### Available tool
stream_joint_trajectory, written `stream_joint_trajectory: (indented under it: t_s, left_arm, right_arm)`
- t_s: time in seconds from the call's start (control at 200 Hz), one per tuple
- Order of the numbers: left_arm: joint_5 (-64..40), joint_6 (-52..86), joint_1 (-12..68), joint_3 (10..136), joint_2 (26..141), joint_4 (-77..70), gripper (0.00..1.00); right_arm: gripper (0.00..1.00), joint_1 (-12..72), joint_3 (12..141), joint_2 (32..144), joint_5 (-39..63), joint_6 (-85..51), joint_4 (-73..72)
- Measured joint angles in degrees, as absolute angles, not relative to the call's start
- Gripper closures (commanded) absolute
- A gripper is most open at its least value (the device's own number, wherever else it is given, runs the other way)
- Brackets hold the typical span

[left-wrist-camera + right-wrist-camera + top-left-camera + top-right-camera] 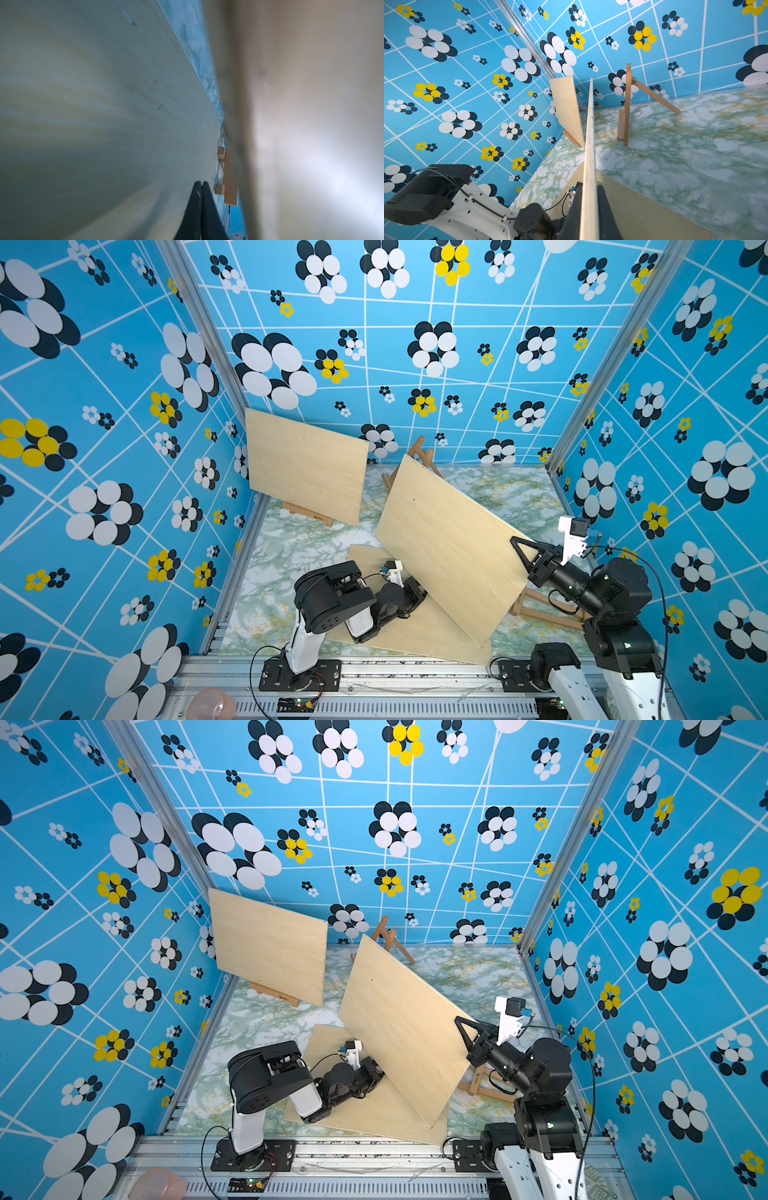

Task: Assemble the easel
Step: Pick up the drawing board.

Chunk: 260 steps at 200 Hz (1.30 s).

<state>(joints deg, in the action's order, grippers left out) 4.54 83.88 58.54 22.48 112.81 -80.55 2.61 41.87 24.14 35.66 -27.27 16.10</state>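
right gripper (589,187) clamped on the edge of the tilted board (449,547)

it slants over a flat board (415,630), its far corner hiding most of the back easel (419,452). left gripper (200,184) lies beneath it, jaws pressed together on nothing (tips hidden in both top views). print on the near easel (540,610) is too small to read

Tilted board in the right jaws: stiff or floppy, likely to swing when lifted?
Probably stiff: the tilted board edge runs straight, no sag. Thin sheet, so likely light. The right gripper pinches one edge only, jaws slightly apart, so it may pivot or slip.
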Motion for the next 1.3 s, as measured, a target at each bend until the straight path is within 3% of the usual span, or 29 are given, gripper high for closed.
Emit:
stream_joint_trajectory:
  t_s: [0.655,1.299]
  left_arm:
    - [-2.46,75.33,50.72,30.57,108.84,-72.51,0.96]
    - [-14.17,72.34,41.43,50.85,113.06,-59.05,0.96]
  right_arm:
    - [1.0,2.61,45.12,27.03,34.17,-24.4,10.37]
    - [1.0,2.59,45.5,33.82,29.89,-21.26,-3.18]
